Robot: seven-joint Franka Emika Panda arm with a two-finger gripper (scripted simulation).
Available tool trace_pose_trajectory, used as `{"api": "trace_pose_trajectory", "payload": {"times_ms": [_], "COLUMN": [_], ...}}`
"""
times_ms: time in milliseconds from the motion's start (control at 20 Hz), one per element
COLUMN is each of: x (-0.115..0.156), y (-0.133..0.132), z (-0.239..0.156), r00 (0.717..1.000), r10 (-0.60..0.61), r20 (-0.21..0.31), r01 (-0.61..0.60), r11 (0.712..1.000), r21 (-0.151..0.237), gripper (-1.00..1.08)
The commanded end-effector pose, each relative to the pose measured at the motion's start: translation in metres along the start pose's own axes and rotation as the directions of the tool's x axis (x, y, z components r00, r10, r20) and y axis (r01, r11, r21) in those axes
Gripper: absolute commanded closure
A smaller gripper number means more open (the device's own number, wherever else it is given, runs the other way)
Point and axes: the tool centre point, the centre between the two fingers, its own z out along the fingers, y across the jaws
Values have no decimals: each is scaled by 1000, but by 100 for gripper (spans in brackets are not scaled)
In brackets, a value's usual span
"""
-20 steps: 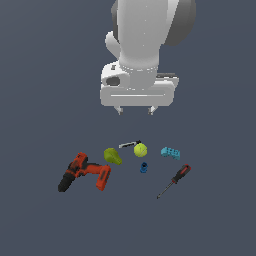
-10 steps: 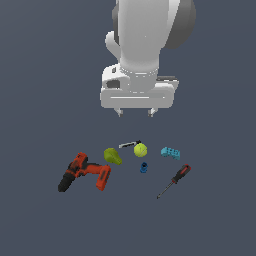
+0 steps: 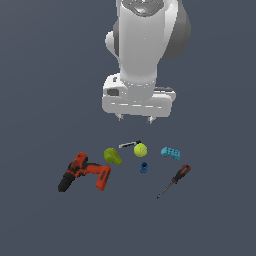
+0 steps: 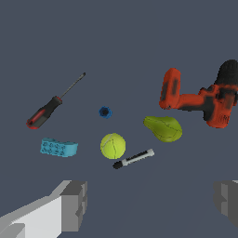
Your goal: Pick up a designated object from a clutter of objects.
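The approach step is in hand: the gripper [image 3: 135, 120] hangs above the clutter, jaws spread wide and empty. Left to right in the exterior view lie one power drill [image 3: 82, 172], one pear [image 3: 112, 156], one white stick [image 3: 129, 144], one ball [image 3: 140, 149], one blue piece [image 3: 144, 167], one cyan brick [image 3: 170, 152] and one screwdriver [image 3: 173, 181]. The stick sits mid-bench, just beside the ball; next, I judge, comes a descent with the fingers straddling it.

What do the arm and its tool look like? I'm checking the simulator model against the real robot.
The arm is smooth, rounded and glossy white, with dark grey at the joints. The tool has a wide, boxy white body and two short pale fingers with blocky grey pads. No cables or markings show.
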Motion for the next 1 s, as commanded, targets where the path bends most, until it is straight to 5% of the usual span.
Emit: {"api": "trace_pose_trajectory", "payload": {"times_ms": [0, 450, 950], "x": [0, -5, -17], "y": [0, 1, 4], "z": [11, 58, 111], "r00": [999, 960, 853], "r10": [50, 278, 522], "r20": [1, 4, 9], "r01": [-50, -278, -523], "r11": [999, 960, 853], "r21": [2, 8, 10], "gripper": [-92, -92, -92]}}
